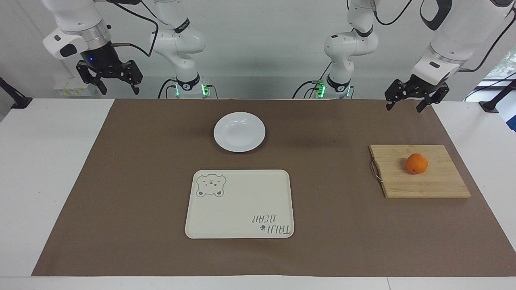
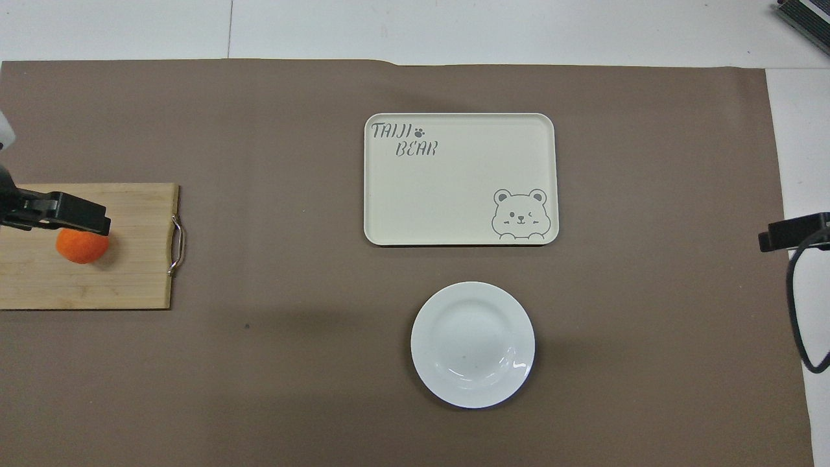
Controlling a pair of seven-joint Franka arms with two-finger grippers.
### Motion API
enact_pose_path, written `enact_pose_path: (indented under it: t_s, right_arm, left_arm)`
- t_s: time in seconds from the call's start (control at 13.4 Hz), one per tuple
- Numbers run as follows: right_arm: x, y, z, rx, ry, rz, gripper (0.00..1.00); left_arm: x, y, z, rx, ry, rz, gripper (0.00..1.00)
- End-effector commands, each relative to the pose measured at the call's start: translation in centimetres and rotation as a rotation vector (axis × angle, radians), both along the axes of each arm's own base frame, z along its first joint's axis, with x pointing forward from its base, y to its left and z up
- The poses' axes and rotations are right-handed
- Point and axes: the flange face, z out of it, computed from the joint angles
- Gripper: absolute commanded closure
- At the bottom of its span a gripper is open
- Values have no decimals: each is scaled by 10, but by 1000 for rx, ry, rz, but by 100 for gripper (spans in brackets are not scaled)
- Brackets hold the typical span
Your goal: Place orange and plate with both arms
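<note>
The orange (image 1: 417, 163) (image 2: 81, 248) rests on a wooden cutting board (image 1: 419, 173) (image 2: 130, 266) toward the left arm's end of the table. The white plate (image 1: 239, 131) (image 2: 473, 344) lies empty on the brown mat, mid-table and nearer to the robots than the cream bear tray (image 1: 240, 204) (image 2: 460, 179). My left gripper (image 1: 404, 108) hangs open and empty, high over the mat's edge by the robots and clear of the orange. In the overhead view one of its fingers (image 2: 71, 219) overlaps the orange's top. At the right arm's end my right gripper (image 1: 120, 90) hangs open and empty, high over the table's edge.
The board has a metal handle (image 1: 375, 170) (image 2: 176, 245) on the side that faces the tray. The brown mat (image 1: 121, 181) covers most of the table, with bare white tabletop (image 1: 40, 161) at both ends. The tray holds nothing.
</note>
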Motion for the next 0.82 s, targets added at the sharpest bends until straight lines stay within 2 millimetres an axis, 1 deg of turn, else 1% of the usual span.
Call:
enact_pose_path:
  t_s: [0.0, 0.07, 0.3, 0.45, 0.74]
  right_arm:
    - [-4, -2, 3, -6, 7, 18, 0]
    - [-5, -2, 3, -6, 9, 17, 0]
    - [-4, -2, 3, -6, 7, 18, 0]
    - [-4, -2, 3, -6, 7, 18, 0]
    - [-4, -2, 3, -6, 7, 19, 0]
  left_arm:
    - [-3, -2, 5, 2, -24, 6, 0]
    - [0, -2, 5, 0, -41, 8, 0]
    - [1, 1, 6, 0, -42, 13, 0]
    - [1, 6, 5, 0, -38, 19, 0]
    - [3, 7, 5, -1, -48, 19, 0]
